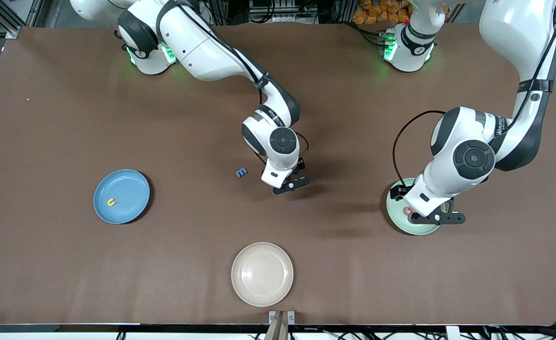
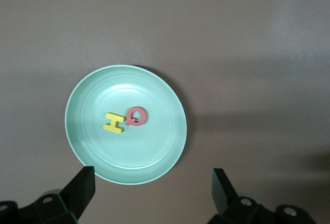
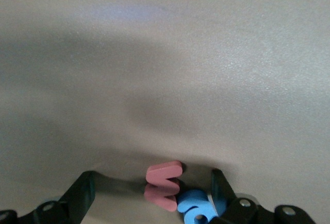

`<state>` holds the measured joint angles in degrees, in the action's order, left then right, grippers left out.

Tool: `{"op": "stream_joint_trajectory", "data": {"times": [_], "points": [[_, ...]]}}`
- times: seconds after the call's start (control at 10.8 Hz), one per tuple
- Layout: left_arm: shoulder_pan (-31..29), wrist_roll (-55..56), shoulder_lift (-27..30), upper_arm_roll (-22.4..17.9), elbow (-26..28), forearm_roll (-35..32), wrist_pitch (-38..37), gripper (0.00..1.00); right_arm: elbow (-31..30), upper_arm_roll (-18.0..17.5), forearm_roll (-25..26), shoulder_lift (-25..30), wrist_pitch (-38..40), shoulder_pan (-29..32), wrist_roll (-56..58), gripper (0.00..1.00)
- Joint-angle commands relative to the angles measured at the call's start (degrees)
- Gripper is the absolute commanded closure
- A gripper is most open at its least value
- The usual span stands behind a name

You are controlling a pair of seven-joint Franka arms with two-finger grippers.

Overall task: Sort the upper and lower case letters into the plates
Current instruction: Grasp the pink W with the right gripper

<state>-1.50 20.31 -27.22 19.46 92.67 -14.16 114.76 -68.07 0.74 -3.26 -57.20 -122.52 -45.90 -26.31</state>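
Observation:
The pale green plate point(image 1: 400, 222) lies toward the left arm's end of the table. In it rest a yellow H point(image 2: 114, 122) and a red Q point(image 2: 137, 116), side by side. My left gripper point(image 1: 436, 218) hangs open above this plate point(image 2: 98, 146) with nothing between its fingers. The blue plate point(image 1: 126, 184) lies toward the right arm's end and holds one yellow letter point(image 1: 111, 202). My right gripper point(image 1: 291, 185) is low over the middle of the table, open. A red letter point(image 3: 164, 184) lies between its fingers, and a blue letter point(image 3: 198, 208) lies against one finger point(image 3: 221, 190). Another blue letter point(image 1: 242, 172) lies on the table beside this gripper.
A cream-beige plate point(image 1: 262, 274) with nothing in it sits near the table's front edge, nearer the front camera than my right gripper. Brown tabletop spreads between the three plates.

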Motion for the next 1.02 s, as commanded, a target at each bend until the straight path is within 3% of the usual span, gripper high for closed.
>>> {"op": "stream_joint_trajectory", "data": {"times": [0.0, 0.09, 0.19, 0.28, 0.37, 0.93], "points": [[0.01, -0.1, 0.15, 0.14, 0.06, 0.97, -0.51, 0.0, -1.45, -0.04, 1.33, 1.74, 0.71, -0.06, -0.85, 0.0], [0.01, -0.1, 0.15, 0.14, 0.14, 0.88, -0.51, 0.0, -1.53, -0.04, 1.33, 1.83, 0.71, -0.06, -0.94, 0.0], [0.01, -0.1, 0.06, 0.14, 0.14, 0.88, -0.51, 0.0, -1.54, -0.04, 1.42, 1.91, 0.71, -0.06, -0.94, 0.11], [0.01, -0.1, 0.06, 0.14, 0.06, 0.88, -0.51, 0.0, -1.54, -0.04, 1.42, 2.0, 0.71, -0.06, -1.03, 0.94], [0.01, -0.1, 0.06, 0.14, 0.06, 0.88, -0.51, 0.0, -1.62, -0.04, 1.5, 2.0, 0.71, 0.02, -1.64, 1.0], [0.09, -0.1, 0.06, 0.14, 0.06, 0.8, -0.51, 0.0, -1.62, 1.45, 1.59, 4.45, 3.59, 0.37, -1.29, 1.0]]}}
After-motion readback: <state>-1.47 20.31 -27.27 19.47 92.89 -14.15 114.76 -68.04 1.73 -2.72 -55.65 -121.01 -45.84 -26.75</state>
